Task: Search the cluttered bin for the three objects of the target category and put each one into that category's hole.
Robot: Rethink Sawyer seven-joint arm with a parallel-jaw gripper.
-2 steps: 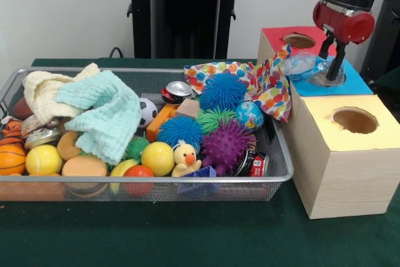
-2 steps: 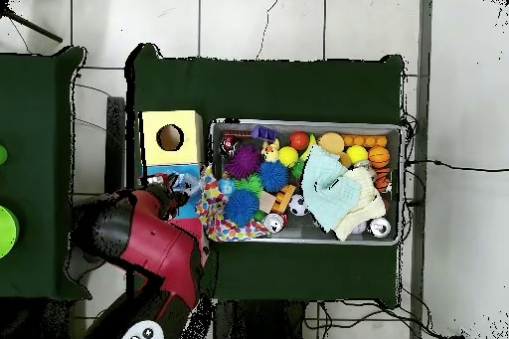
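One clear, crumpled plastic bottle (image 1: 307, 65) is what we see pinched in the gripper (image 1: 332, 67); it is see-through with a bluish sheen and lies sideways between the black fingers (image 1: 338, 60), clenched on it. It hangs just above the blue top (image 1: 353, 82) of the wooden box, whose hole stays hidden behind bottle and gripper. Beyond the gripper, at the far end of the box, is the red top with its round hole (image 1: 299, 40); nearer the camera is the yellow top with its hole (image 1: 354, 119). Beside the gripper, a polka-dot cloth (image 1: 269, 82) drapes over the rim of the wire-mesh bin (image 1: 144, 189). In the bin we see spiky balls in blue (image 1: 223, 91) and purple (image 1: 226, 146), a small globe ball (image 1: 249, 115), a rubber duck (image 1: 185, 157), a crushed can (image 1: 177, 91) and a mint towel (image 1: 103, 114). From overhead the red arm (image 2: 149, 241) covers the gripper.
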